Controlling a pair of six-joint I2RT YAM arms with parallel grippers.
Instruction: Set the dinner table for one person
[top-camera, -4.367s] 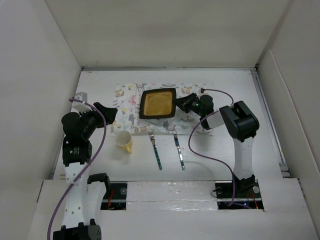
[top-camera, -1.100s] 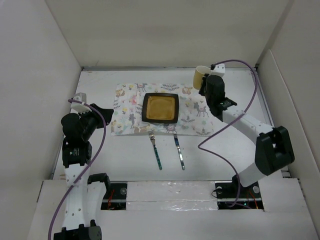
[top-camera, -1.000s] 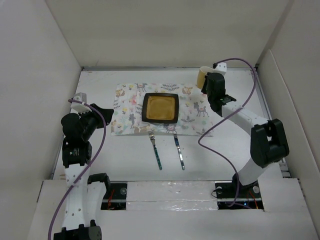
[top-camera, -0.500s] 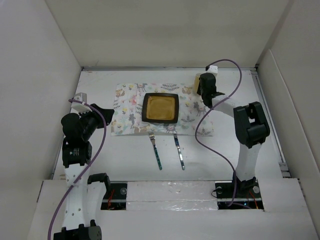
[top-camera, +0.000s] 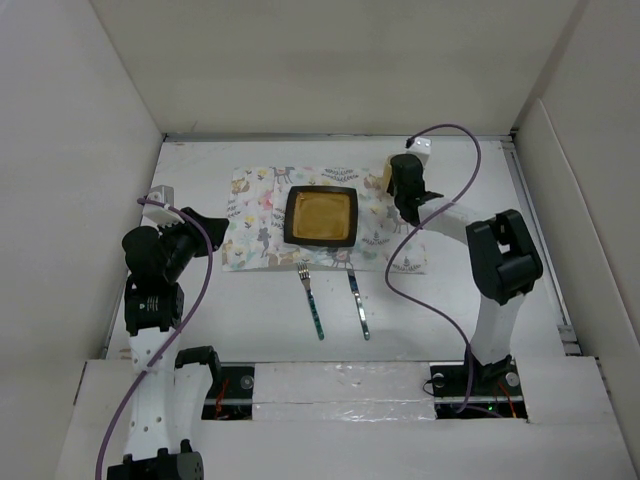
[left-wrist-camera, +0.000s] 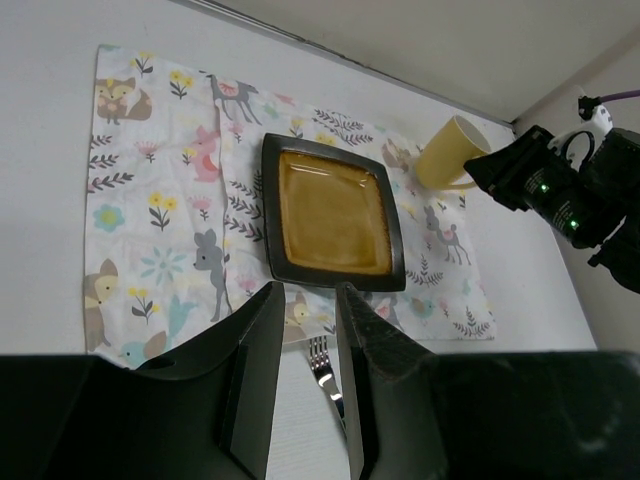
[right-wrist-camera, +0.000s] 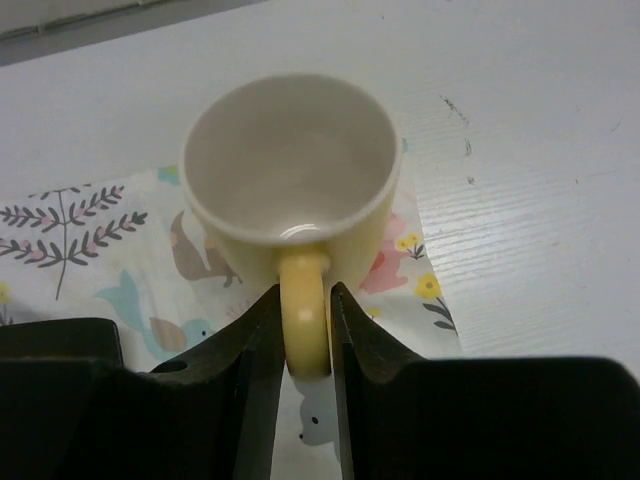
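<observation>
A yellow mug (right-wrist-camera: 290, 170) is at the far right corner of the patterned cloth (top-camera: 255, 215) on the white dinner table (top-camera: 500, 290). My right gripper (right-wrist-camera: 305, 330) is shut on the mug's handle; in the top view the gripper (top-camera: 396, 188) is just right of the mug (top-camera: 385, 178). I cannot tell whether the mug rests on the cloth. A dark square plate (top-camera: 320, 216) with an amber centre lies on the cloth. A fork (top-camera: 311, 302) and a knife (top-camera: 358, 303) lie in front of it. My left gripper (top-camera: 215, 230) hovers at the cloth's left, jaws slightly apart and empty.
White walls close in the table on the left, back and right. The left wrist view shows the plate (left-wrist-camera: 333, 212), the mug (left-wrist-camera: 452, 152), the fork's tines (left-wrist-camera: 322, 360) and the right arm's wrist (left-wrist-camera: 560, 190). A purple cable (top-camera: 400, 290) loops over the table near the right arm.
My right gripper has carried the mug from left of the fork to the cloth's far right corner. The left arm has stayed still over the last second.
</observation>
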